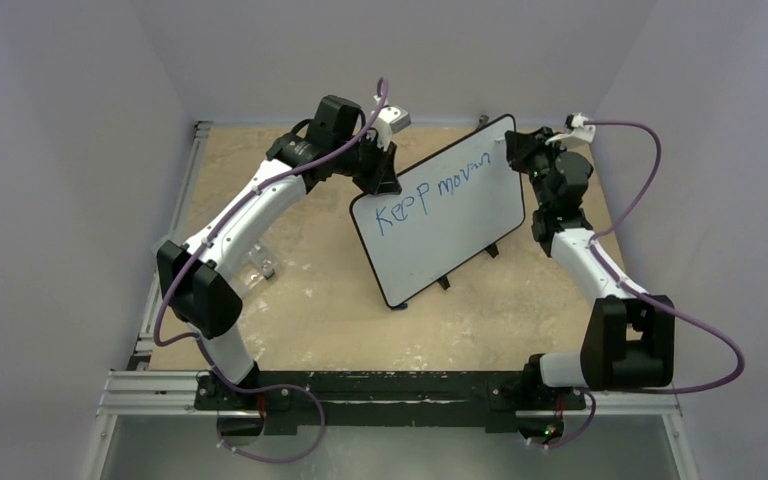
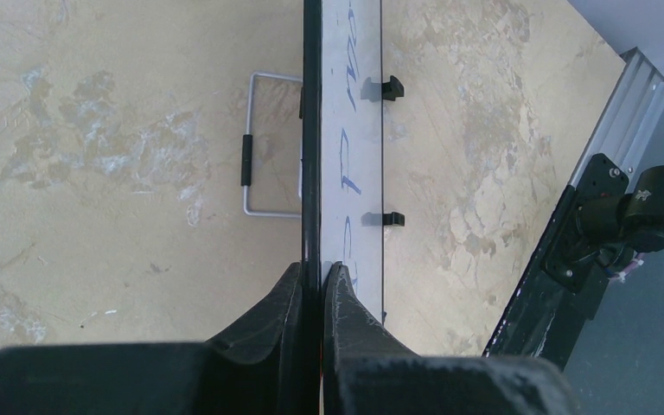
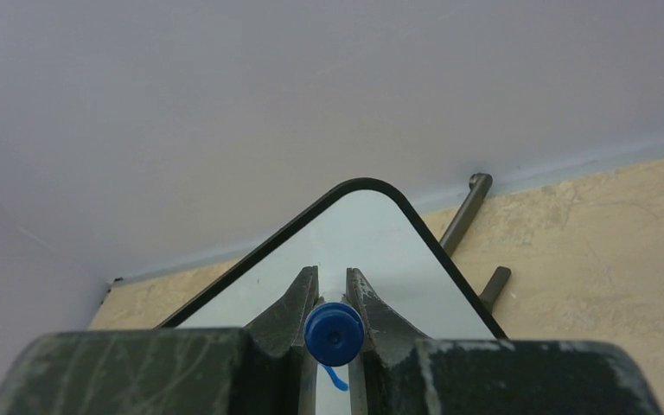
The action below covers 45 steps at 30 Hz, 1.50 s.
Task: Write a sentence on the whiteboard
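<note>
Whiteboard sits mid-desk, slightly R of centre, propped up on its lower long edge, face leaning back. Not lying flat.

L pincer is closed hard on the board's black rim at the upper-L corner, one finger on each side of the edge, no gap seen. Prob. there to brace the board so it won't slide or tip under pen pressure. The small black feet rest on the desk, and a wire stand shows behind the board.

R pincer is closed on a blue marker. The round butt end faces the wrist cam, so the barrel runs away from the cam toward the board face. Tip is hidden; can't confirm contact, but a blue stroke shows just below the marker. The pincer sits by the upper-R corner, near the end of the text line, which fits writing L to R.

Sentence reads approx "Keep movin", blue, one line along the upper part. Judgement: mid-word, more left to write, and the lower half of the board is blank.

Orientation: board long axis runs diagonal across the desk. Its L end is nearer the arm bases, its R end toward the far wall. Writing face points up and toward the near/R side. Text follows the long axis, rising to the R in top view. In the L wrist cam the board is edge-on, running straight away from the fingers.
</note>
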Motion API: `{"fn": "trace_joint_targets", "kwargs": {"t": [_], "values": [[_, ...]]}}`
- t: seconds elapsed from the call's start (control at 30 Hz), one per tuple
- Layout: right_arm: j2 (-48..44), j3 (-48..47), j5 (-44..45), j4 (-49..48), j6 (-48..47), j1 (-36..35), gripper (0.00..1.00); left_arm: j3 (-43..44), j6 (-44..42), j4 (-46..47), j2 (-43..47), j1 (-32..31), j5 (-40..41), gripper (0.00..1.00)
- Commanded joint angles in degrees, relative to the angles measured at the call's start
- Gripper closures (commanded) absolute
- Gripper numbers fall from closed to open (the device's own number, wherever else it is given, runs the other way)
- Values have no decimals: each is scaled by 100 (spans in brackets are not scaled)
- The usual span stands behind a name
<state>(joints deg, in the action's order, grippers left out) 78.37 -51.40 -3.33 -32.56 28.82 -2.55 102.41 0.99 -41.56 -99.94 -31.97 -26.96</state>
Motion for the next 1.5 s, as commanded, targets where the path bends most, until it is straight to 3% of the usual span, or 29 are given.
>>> {"fn": "trace_joint_targets", "kwargs": {"t": [0.0,0.33,1.1,1.47], "values": [[-129,219,-309,-356,201,-15,100,84,-796,-177,191,50,1145,100],[-290,621,-275,-338,206,-9,100,86,-791,-187,199,26,1153,100],[10,-270,114,6,205,-1,100,36,-838,-176,185,10,1258,100],[6,-12,70,-30,214,-2,100,43,-843,-171,207,15,1260,100]]}}
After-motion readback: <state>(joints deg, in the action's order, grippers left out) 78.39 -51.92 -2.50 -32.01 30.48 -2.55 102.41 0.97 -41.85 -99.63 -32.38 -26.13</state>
